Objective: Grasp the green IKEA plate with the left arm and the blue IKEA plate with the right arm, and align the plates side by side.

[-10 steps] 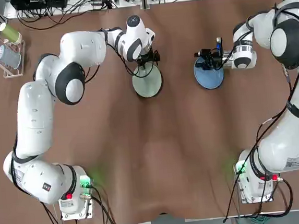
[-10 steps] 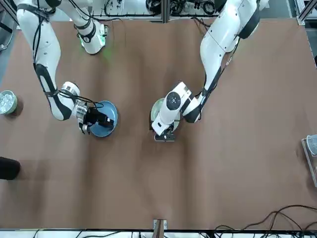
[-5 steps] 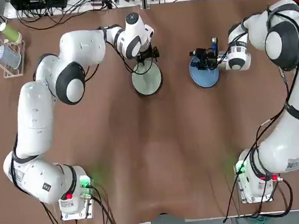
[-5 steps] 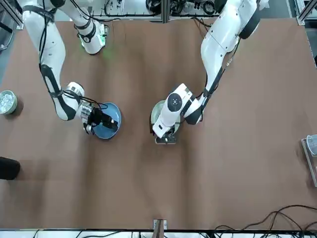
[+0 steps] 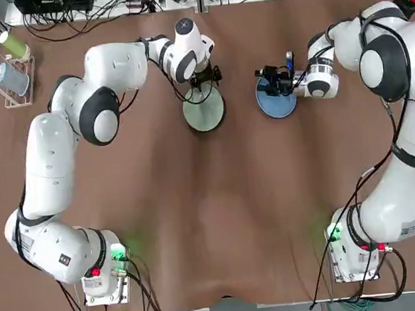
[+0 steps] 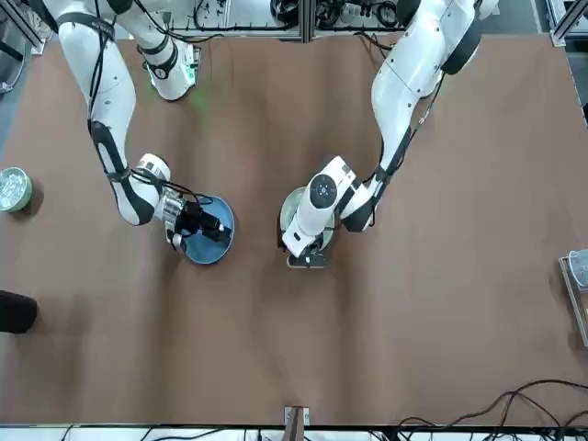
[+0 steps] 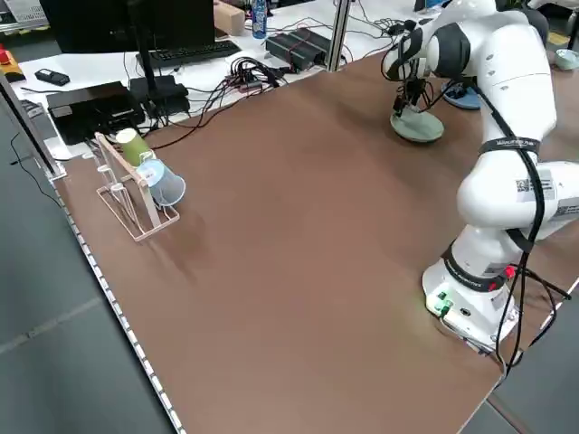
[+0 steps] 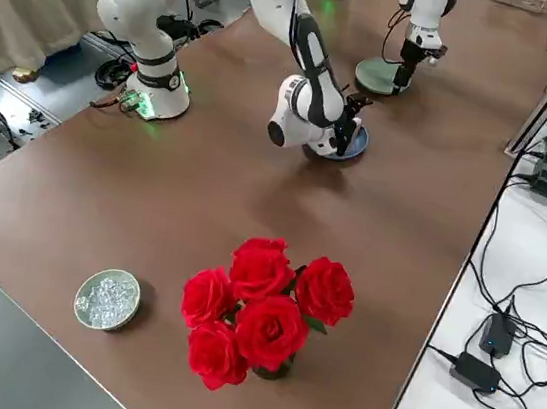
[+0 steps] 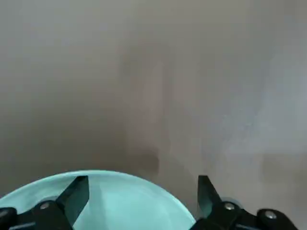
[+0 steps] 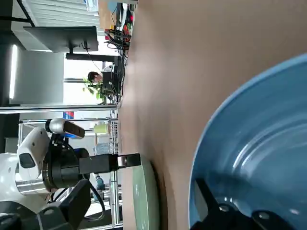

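The green IKEA plate (image 5: pixel 204 112) lies flat at the far middle of the table. My left gripper (image 5: pixel 205 77) stands over its far rim. In the left wrist view the fingers (image 9: pixel 76 194) are wide apart, one over the green IKEA plate (image 9: pixel 120 206), the other just outside its rim. The blue IKEA plate (image 5: pixel 276 100) lies to its right, less than a plate's width away. My right gripper (image 5: pixel 267 74) reaches over it from the right. Its fingers (image 10: pixel 207 194) are also spread, one over the blue IKEA plate (image 10: pixel 259 143).
A wooden rack with cups (image 5: pixel 9 67) stands at the far left corner. Red roses (image 8: pixel 255 303) and a small glass bowl (image 8: pixel 108 299) sit at the table's right side. Cables and electronics (image 7: pixel 298 45) lie beyond the far edge.
The right gripper and the blue plate have slid steadily left toward the green plate. The left gripper and green plate shifted slightly farther from me at first, then stayed still.
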